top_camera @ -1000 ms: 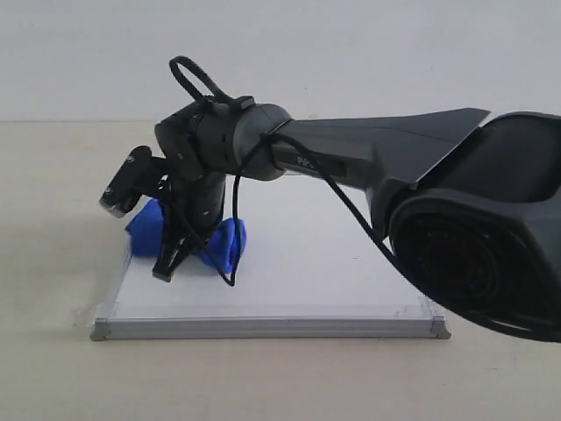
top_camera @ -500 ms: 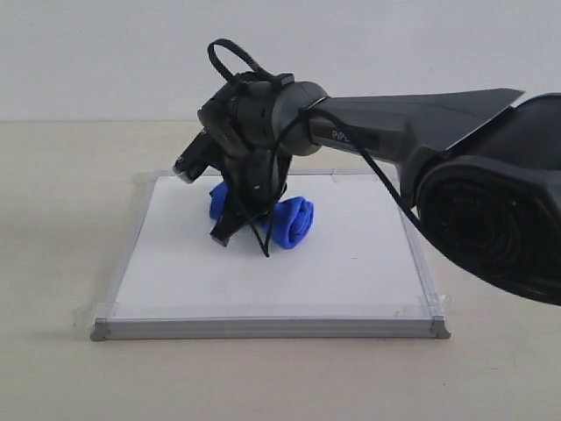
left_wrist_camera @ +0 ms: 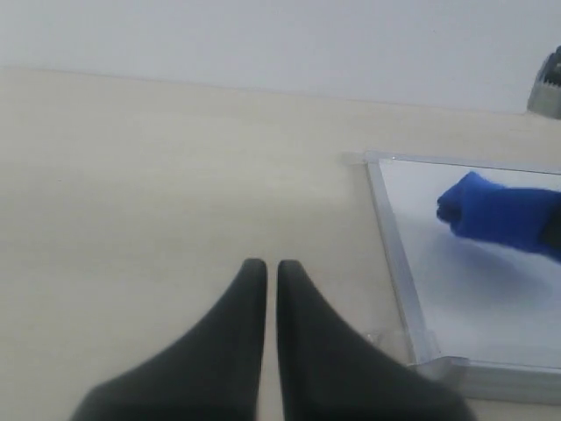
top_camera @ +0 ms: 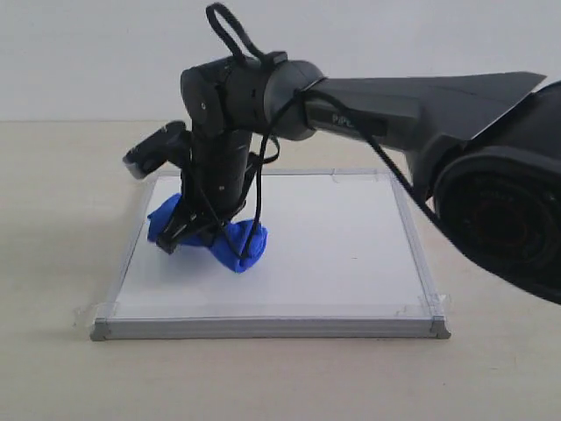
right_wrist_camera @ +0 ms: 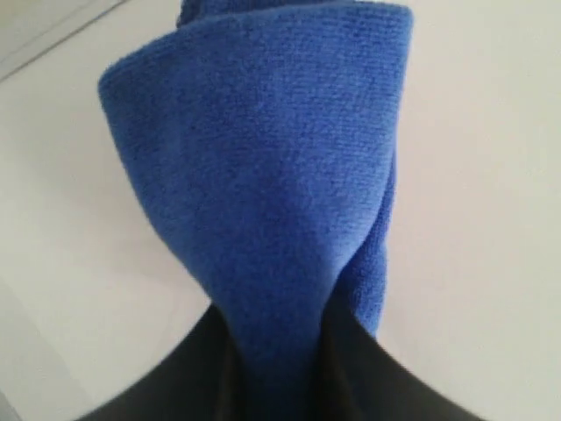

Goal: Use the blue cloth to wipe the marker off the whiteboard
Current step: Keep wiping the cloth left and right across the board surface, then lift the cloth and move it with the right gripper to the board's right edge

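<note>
Item: blue cloth (top_camera: 238, 248), royal-blue microfibre, bunched into a loose roll; it is held just above the left half of the whiteboard (top_camera: 333, 263), its lower folds clear of the white surface, one end towards the board's left edge and the other bulging towards the middle. Held by: right gripper (top_camera: 187, 233), pointed down at a slant over the cloth, jaws clamped on a pinch of the fabric; in the right wrist view the blue cloth fills the gap between the two dark fingers (right_wrist_camera: 171, 386) and fans out beyond them over the board. Beneath: whiteboard, roughly square, flat, thin silver-grey frame (top_camera: 263, 329), clear tape at the near corners (top_camera: 95, 312); the visible surface reads plain white. Carrier: right arm (top_camera: 377, 110), dark grey, reaching in from the right across the board, with a black cable (top_camera: 230, 28) looped above the wrist and a small camera block (top_camera: 154, 151) jutting to the left. Second tool: left gripper (left_wrist_camera: 266, 268), black, jaws drawn together with only a thin slit between them, holding nothing, over bare table just beside the board's frame and apart from the cloth. Surroundings: beige table (top_camera: 53, 263), pale wall (top_camera: 88, 53) behind
</note>
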You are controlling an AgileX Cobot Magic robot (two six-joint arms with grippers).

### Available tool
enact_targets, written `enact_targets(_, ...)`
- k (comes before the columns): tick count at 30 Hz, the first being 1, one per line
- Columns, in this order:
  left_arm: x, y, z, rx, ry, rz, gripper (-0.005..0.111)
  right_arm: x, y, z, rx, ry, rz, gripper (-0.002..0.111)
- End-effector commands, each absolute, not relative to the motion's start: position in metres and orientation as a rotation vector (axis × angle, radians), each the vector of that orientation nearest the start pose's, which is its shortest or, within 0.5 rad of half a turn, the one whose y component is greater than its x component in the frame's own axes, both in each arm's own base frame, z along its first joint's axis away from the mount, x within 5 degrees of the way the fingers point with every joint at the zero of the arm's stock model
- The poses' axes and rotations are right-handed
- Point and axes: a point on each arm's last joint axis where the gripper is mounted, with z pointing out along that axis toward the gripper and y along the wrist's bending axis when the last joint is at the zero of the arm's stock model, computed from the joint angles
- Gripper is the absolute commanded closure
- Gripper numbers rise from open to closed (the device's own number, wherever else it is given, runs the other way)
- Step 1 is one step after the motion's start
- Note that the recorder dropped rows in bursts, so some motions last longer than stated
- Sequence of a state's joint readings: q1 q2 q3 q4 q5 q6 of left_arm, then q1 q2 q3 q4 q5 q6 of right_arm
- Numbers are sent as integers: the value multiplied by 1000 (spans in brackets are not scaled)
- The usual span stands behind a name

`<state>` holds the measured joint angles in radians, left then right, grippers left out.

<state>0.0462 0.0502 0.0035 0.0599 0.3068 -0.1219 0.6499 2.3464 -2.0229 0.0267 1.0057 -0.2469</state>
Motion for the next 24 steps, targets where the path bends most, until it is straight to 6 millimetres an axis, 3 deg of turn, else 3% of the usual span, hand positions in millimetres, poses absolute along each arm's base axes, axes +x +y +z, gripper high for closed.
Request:
enact_targets(1, 57, 4, 184, -116, 1821, 0, 102, 399, 294, 220, -1096, 2499, 36, 108)
enact_targets(7, 57, 4, 184, -116, 1821, 0, 102, 392, 275, 227, -972, 2528, -117, 108)
enact_targets(13, 57, 4, 184, -116, 1821, 0, 102, 382, 234, 223, -784, 2593, -274, 108)
enact_targets(22, 57, 4, 184, -116, 1821, 0, 102, 370, 115, 236, -313, 2717, -276, 108)
enact_targets(23, 57, 4, 184, -116, 1821, 0, 102, 366, 88, 229, -199, 2743, -267, 108)
enact_targets(24, 57, 4, 184, -116, 1821, 0, 102, 365, 78, 225, -160, 2751, -267, 108)
